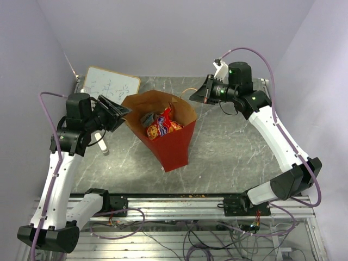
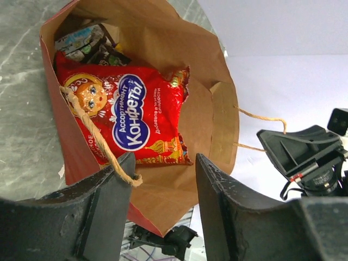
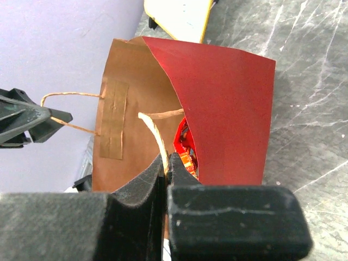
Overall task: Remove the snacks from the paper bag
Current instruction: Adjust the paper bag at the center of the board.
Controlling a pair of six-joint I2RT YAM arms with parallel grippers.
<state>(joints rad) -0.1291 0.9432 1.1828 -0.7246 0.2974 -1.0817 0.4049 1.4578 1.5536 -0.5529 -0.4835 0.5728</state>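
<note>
Red foil fills the mouth of the paper bag: the large red packet lies straight ahead of the left gripper, a little to its left, just past the fingertips. Its long axis runs across in front of the jaws, so a long side faces them. Those jaws stand spread and hold nothing, though the bag's left handle drapes over the tip of one finger. Deeper in the bag, behind the packet, sit a grey-white wrapper and a dark bar, both partly hidden. The right gripper has its jaws pressed together, pinching the other handle, which seems to hold that side of the mouth open. So the left arm is the nearer one and, I judge, about to grip the bag's left handle. Room is tight — brown kraft walls close on both sides and the whiteboard stands just behind the left arm. The table to the bag's right offers space for setting packets down.
</note>
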